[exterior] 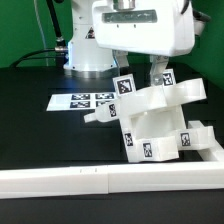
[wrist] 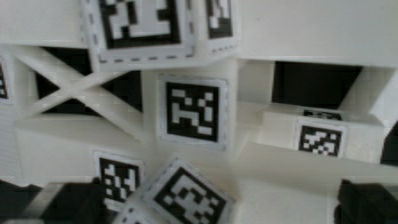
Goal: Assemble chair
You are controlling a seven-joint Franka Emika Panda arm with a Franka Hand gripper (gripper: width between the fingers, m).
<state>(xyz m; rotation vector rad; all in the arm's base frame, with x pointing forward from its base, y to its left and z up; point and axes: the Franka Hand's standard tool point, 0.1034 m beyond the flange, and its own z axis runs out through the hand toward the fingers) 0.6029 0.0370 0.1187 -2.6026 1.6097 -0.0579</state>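
The partly built white chair [exterior: 150,120] stands at the exterior view's right, tilted, with black-and-white tags on several faces. Its low end rests by the white front rail. My gripper [exterior: 140,72] hangs straight down over its top part. In the wrist view the chair [wrist: 71,85] fills the picture, with a crossed brace and open compartments. My gripper [wrist: 214,205] has its two dark fingers [wrist: 63,200] wide apart, one on each side of a tagged white part. I cannot see whether they touch it.
The marker board [exterior: 85,100] lies flat on the black table behind and to the exterior view's left of the chair. A long white rail [exterior: 80,180] runs along the front edge and turns up at the right. The arm's base [exterior: 90,50] stands at the back.
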